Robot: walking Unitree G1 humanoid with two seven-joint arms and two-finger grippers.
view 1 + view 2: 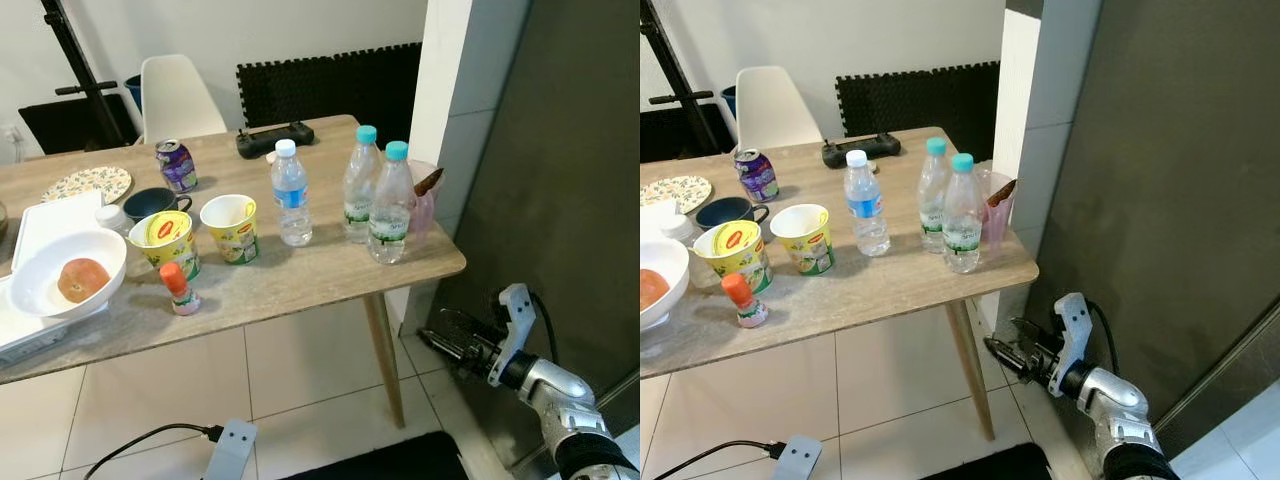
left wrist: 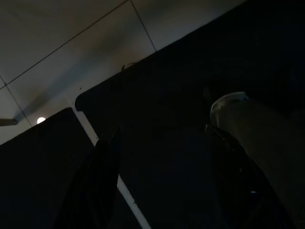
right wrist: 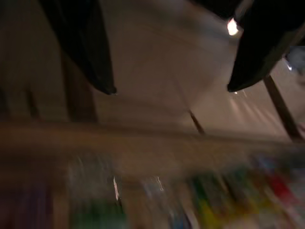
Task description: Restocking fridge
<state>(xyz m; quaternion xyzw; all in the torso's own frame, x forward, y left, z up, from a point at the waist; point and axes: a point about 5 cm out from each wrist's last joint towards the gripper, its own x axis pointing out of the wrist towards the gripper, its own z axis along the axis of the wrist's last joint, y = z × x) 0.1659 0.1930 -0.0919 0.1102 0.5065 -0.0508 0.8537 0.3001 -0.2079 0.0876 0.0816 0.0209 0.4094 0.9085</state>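
While the right gripper [image 1: 1005,352] is hanging low beside the dark fridge door [image 1: 1160,180], jaws spread and empty, the two upright teal-capped clear plastic water bottles [image 1: 378,195] are standing above it on the wooden table [image 1: 300,275]. The right arm is sitting nearer them.

3 bottles [image 1: 378,195] on table [image 1: 320,275] R end

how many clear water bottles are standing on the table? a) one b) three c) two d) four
b) three: one white-capped water bottle and two teal-capped bottles stand upright near the table's right end.
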